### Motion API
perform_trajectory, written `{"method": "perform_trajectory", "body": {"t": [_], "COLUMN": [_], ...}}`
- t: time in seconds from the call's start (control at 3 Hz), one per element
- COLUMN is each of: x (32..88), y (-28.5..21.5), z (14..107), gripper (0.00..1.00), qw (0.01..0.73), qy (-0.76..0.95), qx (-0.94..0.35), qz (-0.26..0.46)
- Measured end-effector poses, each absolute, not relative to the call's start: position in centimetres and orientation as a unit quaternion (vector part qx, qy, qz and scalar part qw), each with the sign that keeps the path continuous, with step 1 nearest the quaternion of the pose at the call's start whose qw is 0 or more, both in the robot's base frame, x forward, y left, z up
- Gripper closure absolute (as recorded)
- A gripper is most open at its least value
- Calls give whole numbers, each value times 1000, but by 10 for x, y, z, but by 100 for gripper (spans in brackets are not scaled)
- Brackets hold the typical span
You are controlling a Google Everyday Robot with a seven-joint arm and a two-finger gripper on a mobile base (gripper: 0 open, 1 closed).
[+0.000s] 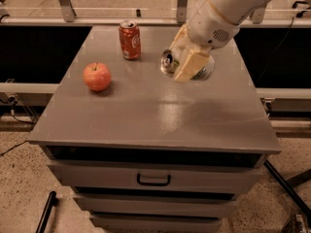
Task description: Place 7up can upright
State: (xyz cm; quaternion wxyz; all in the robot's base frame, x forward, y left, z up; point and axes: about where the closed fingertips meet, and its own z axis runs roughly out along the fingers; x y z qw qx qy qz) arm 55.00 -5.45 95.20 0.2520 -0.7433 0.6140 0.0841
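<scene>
7up can [168,62]: shiny metal | jaws above tabletop [146,115], clamping can: smooth cream plastic | tabletop: smooth, slight sheen

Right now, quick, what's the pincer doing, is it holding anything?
The pincer: shut on the 7up can, which lies sideways in its grip over the back of the table.
</scene>
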Motion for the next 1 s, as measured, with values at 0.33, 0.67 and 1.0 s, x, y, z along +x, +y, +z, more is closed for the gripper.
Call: {"method": "perform_trajectory", "body": {"t": [0.33,0.67,1.0], "x": [559,565,566], "y": [-77,-90,-95], "z": [971,978,986], "gripper": [100,100,100], "qw": [309,363,393], "qy": [626,619,613], "qx": [-696,-646,-598], "qz": [167,261,336]}}
